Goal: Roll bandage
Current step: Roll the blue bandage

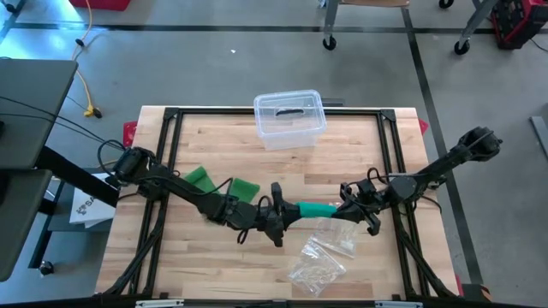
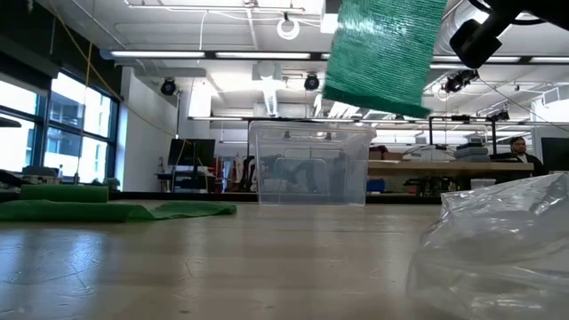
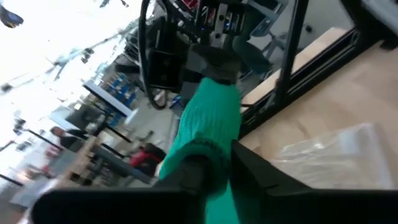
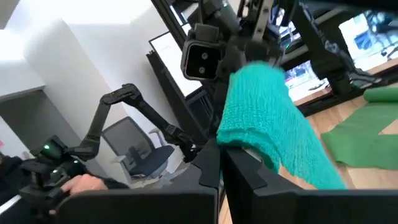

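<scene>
1. The left tool [image 1: 282, 211] and the right tool [image 1: 349, 205] face each other above the middle of the surface [image 1: 214, 265], with a teal-green bandage [image 1: 315, 209] held between them and lifted clear of the wood.
2. The left wrist view shows the left tool's fingers pinching one end of the bandage [image 3: 208, 124] roll; the right wrist view shows the right tool pressed together on the other end [image 4: 264, 118].
3. Judged from this, the step in hand is the rolling itself: both ends of the roll are held and its loose end hangs down. The next move likely calls for one tool to turn while the other feeds evenly, so the cloth winds without slipping out.
4. A crumpled clear plastic bag [image 1: 324, 253] lies just near of the tools, under them; lowering could snag it.
5. Loose green cloth pieces [image 1: 221, 183] lie to the left, beside the left arm.
6. A clear lidded box [image 1: 289, 118] stands at the far edge, well apart.
</scene>
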Controlling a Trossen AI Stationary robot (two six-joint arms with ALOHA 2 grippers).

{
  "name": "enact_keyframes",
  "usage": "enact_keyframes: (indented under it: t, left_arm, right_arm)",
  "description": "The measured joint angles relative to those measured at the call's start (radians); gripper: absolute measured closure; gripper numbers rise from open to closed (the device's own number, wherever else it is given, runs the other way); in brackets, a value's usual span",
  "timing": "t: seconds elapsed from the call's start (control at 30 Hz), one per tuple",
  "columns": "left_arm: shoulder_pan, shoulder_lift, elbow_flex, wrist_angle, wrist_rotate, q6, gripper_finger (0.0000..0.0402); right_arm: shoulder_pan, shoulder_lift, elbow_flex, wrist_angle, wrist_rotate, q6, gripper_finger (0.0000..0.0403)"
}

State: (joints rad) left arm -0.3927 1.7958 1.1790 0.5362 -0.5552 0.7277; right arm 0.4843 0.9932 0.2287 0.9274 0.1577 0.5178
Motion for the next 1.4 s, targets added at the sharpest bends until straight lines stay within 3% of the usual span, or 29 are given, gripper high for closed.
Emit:
enact_keyframes:
  t: [0.07, 0.17, 0.37, 0.5, 0.67, 0.83, 0.93, 1.07, 1.2, 1.3, 1.4]
  left_arm:
    - [-0.002, 0.0, 0.0, -0.015, 0.017, -0.066, 0.0389]
    - [-0.001, -0.012, -0.005, -0.035, 0.016, -0.159, 0.0389]
    - [0.017, -0.116, -0.131, -0.027, -0.004, -0.433, 0.0396]
    - [0.038, -0.181, -0.26, 0.024, -0.006, -0.617, 0.0396]
    - [0.066, -0.206, -0.368, 0.223, 0.033, -0.75, 0.0396]
    - [0.095, -0.207, -0.391, 0.279, 0.073, -0.817, 0.0396]
    - [0.1, -0.206, -0.391, 0.277, 0.102, -0.883, 0.0395]
    - [0.091, -0.184, -0.39, 0.283, 0.138, -1.001, 0.0395]
    - [0.111, -0.079, -0.395, 0.326, 0.223, -1.183, 0.0394]
    - [0.148, 0.012, -0.395, 0.467, 0.263, -1.228, 0.0394]
    - [0.215, 0.087, -0.394, 0.49, 0.287, -1.263, 0.0394]
  right_arm:
    - [0.0, 0.0, 0.0, 0.004, 0.03, -0.006, 0.0397]
    - [0.0, 0.0, 0.0, 0.003, 0.052, -0.018, 0.0376]
    - [0.01, -0.001, 0.0, -0.036, 0.067, -0.053, 0.0301]
    - [0.036, -0.004, 0.019, -0.216, 0.228, -0.055, 0.0272]
    - [0.096, 0.073, 0.212, -0.658, 0.355, -0.182, 0.0274]
    - [0.136, 0.277, 0.454, -0.831, 0.385, -0.466, 0.028]
    - [0.133, 0.391, 0.591, -0.966, 0.392, -0.515, 0.0281]
    - [0.133, 0.507, 0.766, -1.177, 0.368, -0.445, 0.0281]
    - [0.146, 0.571, 0.89, -1.339, 0.225, -0.321, 0.0281]
    - [0.148, 0.578, 0.905, -1.339, 0.088, -0.289, 0.0281]
    - [0.127, 0.567, 0.832, -1.288, 0.085, -0.298, 0.0281]
